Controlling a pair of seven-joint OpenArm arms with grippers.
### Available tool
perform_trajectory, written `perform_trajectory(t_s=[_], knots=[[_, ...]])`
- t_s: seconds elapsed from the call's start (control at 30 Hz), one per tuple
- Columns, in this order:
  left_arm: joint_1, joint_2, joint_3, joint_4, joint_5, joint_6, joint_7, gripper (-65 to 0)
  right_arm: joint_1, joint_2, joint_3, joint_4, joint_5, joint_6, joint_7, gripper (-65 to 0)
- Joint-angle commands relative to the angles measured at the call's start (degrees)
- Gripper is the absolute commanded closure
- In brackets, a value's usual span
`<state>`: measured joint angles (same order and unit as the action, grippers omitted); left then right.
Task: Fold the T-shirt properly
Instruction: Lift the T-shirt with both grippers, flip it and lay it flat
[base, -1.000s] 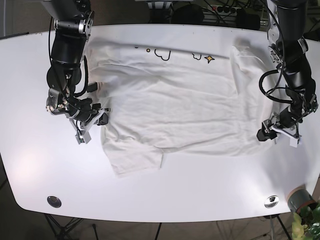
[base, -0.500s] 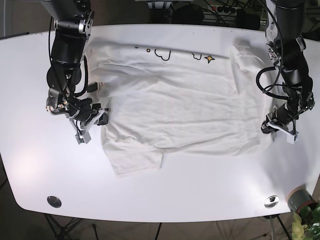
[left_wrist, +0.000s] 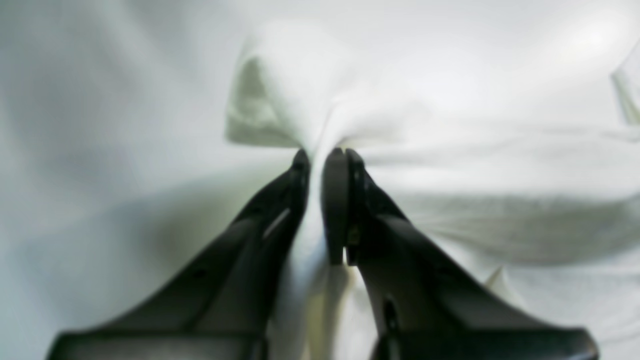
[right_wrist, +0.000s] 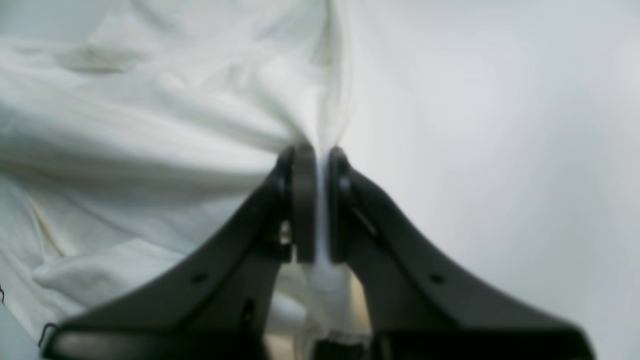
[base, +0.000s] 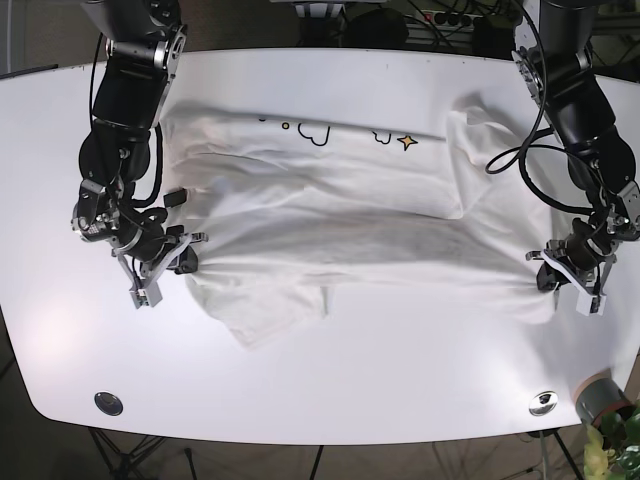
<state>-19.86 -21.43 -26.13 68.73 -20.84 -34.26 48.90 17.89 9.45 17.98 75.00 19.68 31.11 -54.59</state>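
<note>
While both arms have drawn apart over the last second, the left gripper (left_wrist: 322, 155) has just clamped on a bunched fold of the T-shirt (base: 350, 220), its jaws nearly together with white cloth squeezed between them and spilling out past the tips. The right gripper (right_wrist: 315, 150) is likewise clenched on a pinch of fabric, a thin ridge of cloth rising from its jaws.

In the base view, the left gripper (base: 568, 272) sits at the shirt's edge on that view's left, and the right gripper (base: 160, 268) at the edge on that view's right. A second ago the left gripper stood just off the cloth's margin; now it has the edge in hand, and the fabric between the two grippers runs in long horizontal creases rather than lying loose. The printed band with the small star (base: 407, 143) has also shifted a little toward the near side of the tabletop (base: 400, 390).

My reading is that the shirt is being pulled taut crosswise, to flatten it or lift a layer before a fold; no proper fold is made yet. One sleeve or corner (base: 270, 315) lies as a rumpled flap below the stretched line, near the left gripper. The rest of the shirt spreads across the middle of the tabletop, between the two grippers and away from them toward the far edge.
</note>
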Motion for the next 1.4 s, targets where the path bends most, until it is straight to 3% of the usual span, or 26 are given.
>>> perform_trajectory(t_s=[0.0, 0.23, 0.4, 0.53, 0.83, 1.07, 1.17, 1.37], knots=[[-1.5, 0.3, -0.4, 5.0, -0.5, 0.4, 0.7, 0.0, 3.8, 1.2, 0.1, 1.5, 0.8, 0.05, 0.7, -2.2], [-8.1, 1.0, -0.1, 12.5, -0.4, 0.4, 6.2, 0.0, 12.9, 4.7, 0.0, 1.2, 0.8, 0.32, -2.4, -2.2], [-16.9, 0.9, 0.0, 12.5, 0.0, 0.4, 8.8, 0.0, 21.6, 7.4, -0.1, 1.2, 0.4, 2.86, -6.1, -2.2], [-25.0, 0.6, 0.2, 12.1, 0.0, 0.4, 9.2, 0.0, 29.6, 9.4, -0.5, 1.1, 0.3, 3.48, -9.0, -2.2], [-40.9, -1.2, 3.8, 9.1, -0.4, 0.3, 9.2, 0.0, 47.1, 13.3, -9.6, 1.0, 0.8, 3.57, -13.2, -2.2], [-38.6, -1.4, 3.3, 11.1, -0.5, 0.0, 9.2, 0.0, 48.7, 13.7, -9.4, 1.5, 0.8, 3.66, -16.6, -2.2], [-33.8, -1.4, 3.2, 13.5, -0.5, -0.2, 9.0, 0.0, 44.7, 14.6, -7.9, 2.3, 3.2, 4.8, -17.6, -2.2], [-23.9, -1.3, 0.1, 18.1, -0.5, -5.3, 9.0, 0.0, 32.0, 15.0, -2.6, 9.9, 5.3, 5.06, -18.0, -2.2]])
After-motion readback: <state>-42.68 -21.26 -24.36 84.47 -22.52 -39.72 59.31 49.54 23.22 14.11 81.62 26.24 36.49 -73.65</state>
